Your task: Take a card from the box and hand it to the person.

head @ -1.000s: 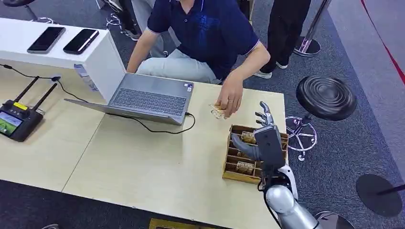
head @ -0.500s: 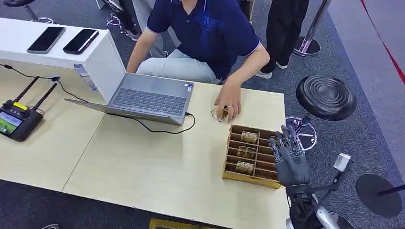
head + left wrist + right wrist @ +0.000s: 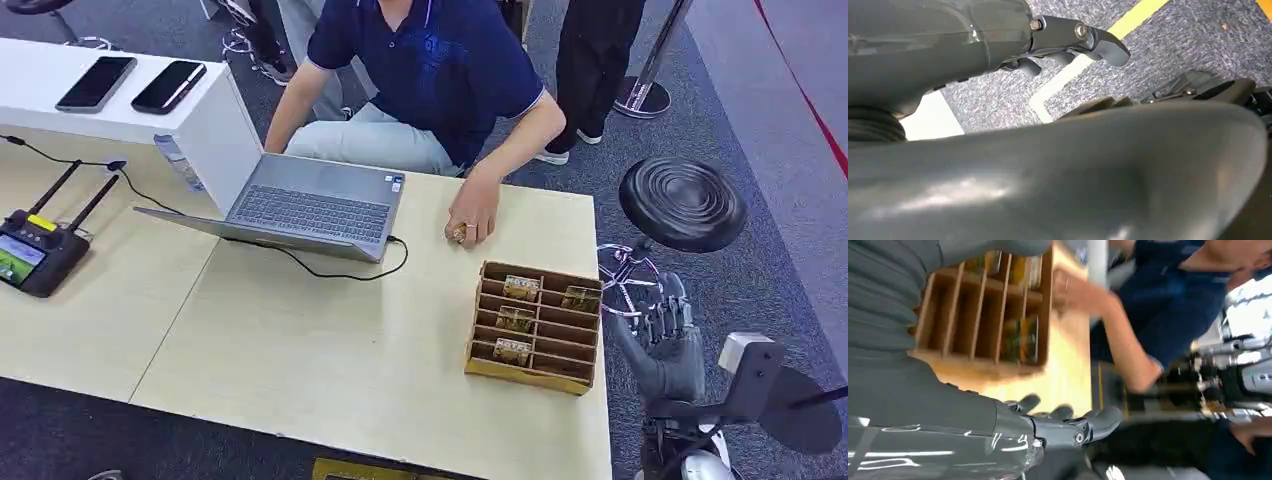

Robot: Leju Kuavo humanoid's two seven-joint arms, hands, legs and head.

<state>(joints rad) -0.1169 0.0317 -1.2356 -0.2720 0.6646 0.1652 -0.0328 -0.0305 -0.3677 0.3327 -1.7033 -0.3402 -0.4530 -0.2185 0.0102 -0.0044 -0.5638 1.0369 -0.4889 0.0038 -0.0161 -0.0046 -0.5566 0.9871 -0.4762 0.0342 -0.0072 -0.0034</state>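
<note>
Item, my right hand [image 3: 668,345]: off the surface's [image 3: 330,350] edge, raised over the carpet, fingers upright and slightly apart, holding nothing. Item, box [image 3: 535,326]: wooden, divided into slots, on the surface just to the left of that hand, not touching it. Item, cards [image 3: 513,319]: several upright in the slots; one more card [image 3: 459,233] lies beyond the box, under the person's hand [image 3: 472,215]. Item, my left hand [image 3: 1068,42]: seen from its wrist camera above grey carpet; whether it is open or closed I cannot tell.
</note>
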